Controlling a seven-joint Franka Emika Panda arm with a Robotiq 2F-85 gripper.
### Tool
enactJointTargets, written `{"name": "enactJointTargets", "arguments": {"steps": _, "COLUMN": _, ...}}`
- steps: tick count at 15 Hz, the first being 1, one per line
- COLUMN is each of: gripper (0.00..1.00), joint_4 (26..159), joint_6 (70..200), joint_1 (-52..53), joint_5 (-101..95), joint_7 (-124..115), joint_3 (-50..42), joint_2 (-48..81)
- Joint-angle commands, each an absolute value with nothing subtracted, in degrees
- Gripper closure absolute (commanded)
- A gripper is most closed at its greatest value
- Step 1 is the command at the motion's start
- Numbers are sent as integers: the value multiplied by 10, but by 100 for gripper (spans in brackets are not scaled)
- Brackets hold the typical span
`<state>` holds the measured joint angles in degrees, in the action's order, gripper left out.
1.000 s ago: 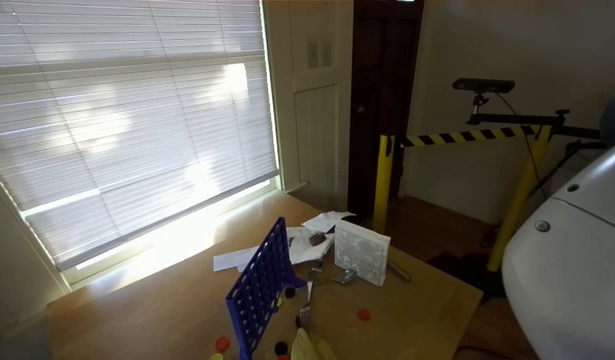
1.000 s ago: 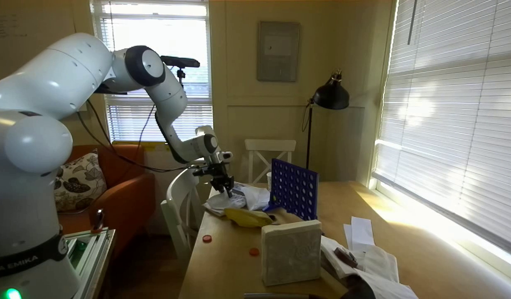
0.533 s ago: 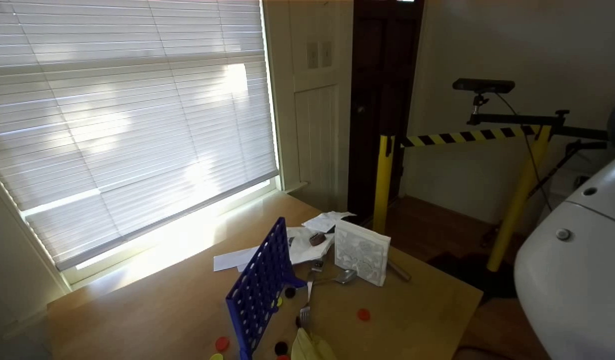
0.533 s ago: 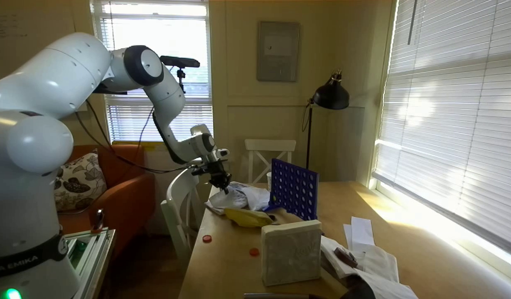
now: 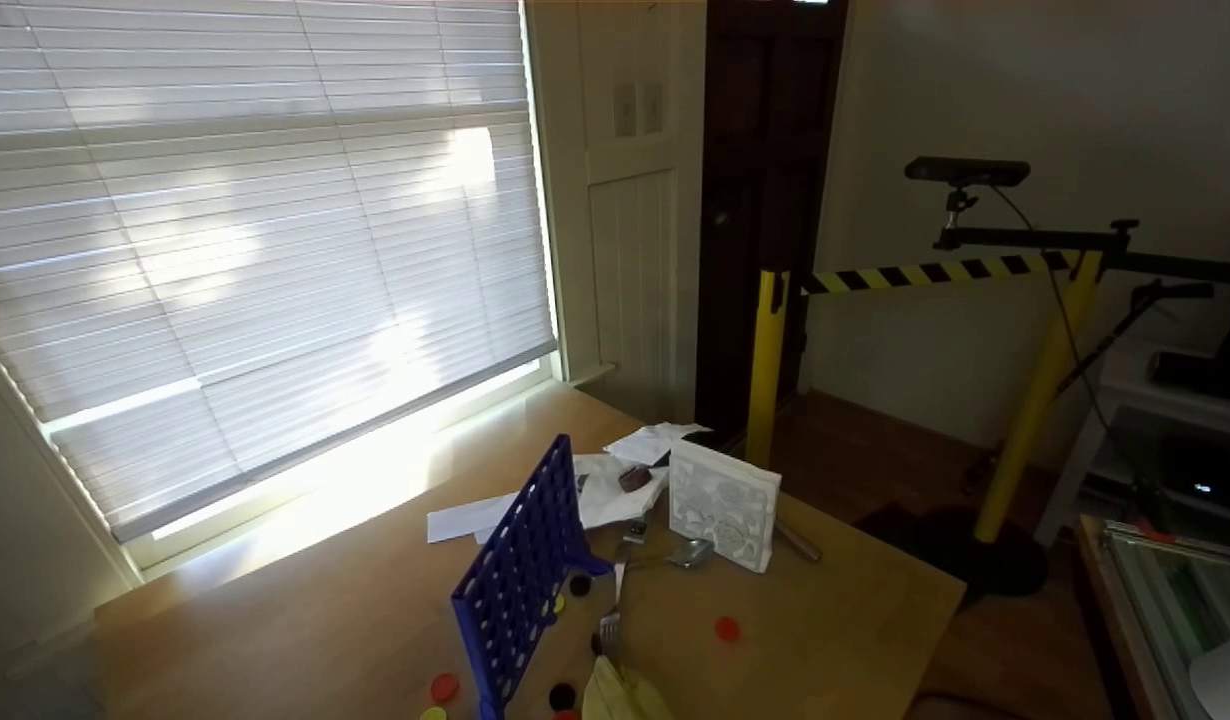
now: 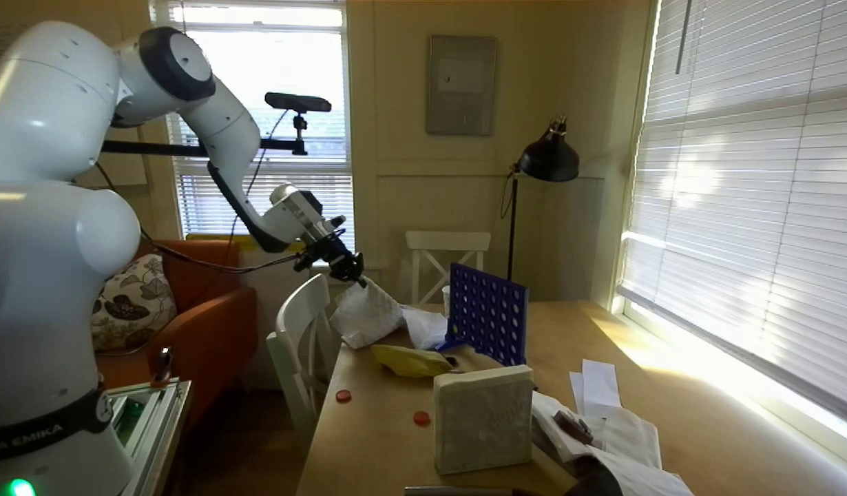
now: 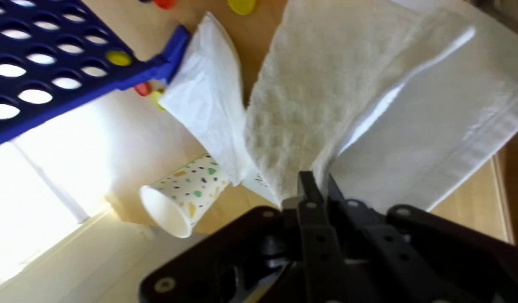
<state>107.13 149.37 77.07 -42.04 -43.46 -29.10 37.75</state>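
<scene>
A: What stands here, largest down?
B: Table (image 6: 368, 441), wooden. Blue disc rack (image 7: 52, 70), upright on it; I read ten o'clock from the gripper (image 7: 321, 182) in the wrist view.
A: Next?
B: White cloth (image 7: 309, 105), one, spread from eleven to three o'clock, hanging from that gripper: fingers nearly together, a fold pinched between.
A: Smaller lots?
B: White tissue (image 7: 212, 97), ten o'clock. Speckled cup (image 7: 200, 185), nine. Yellow disc (image 7: 242, 5), eleven.
A: Hazards?
B: Two, in my judgement. Slippage, should so narrow a fold work loose. Snagging: seen from the wrist, the cloth's edge meets the tissue, and the tissue the cup; contact I cannot confirm. A sideways pull could topple the cup.
</scene>
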Motion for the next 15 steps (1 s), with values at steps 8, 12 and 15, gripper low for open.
{"name": "enactJointTargets", "arguments": {"steps": 8, "gripper": 99, "joint_4": 1300, "joint_6": 1157, "joint_1": 654, "joint_5": -604, "joint_7": -794, "joint_3": -156, "joint_2": 118}}
{"name": "enactJointTargets", "arguments": {"steps": 12, "gripper": 99, "joint_4": 1380, "joint_6": 1090, "joint_1": 522, "joint_5": -581, "joint_7": -870, "joint_3": -72, "joint_2": 35}}
{"name": "enactJointTargets", "arguments": {"steps": 15, "gripper": 96, "joint_4": 1359, "joint_6": 1090, "joint_1": 441, "joint_5": -581, "joint_7": -868, "joint_3": -1, "joint_2": 56}}
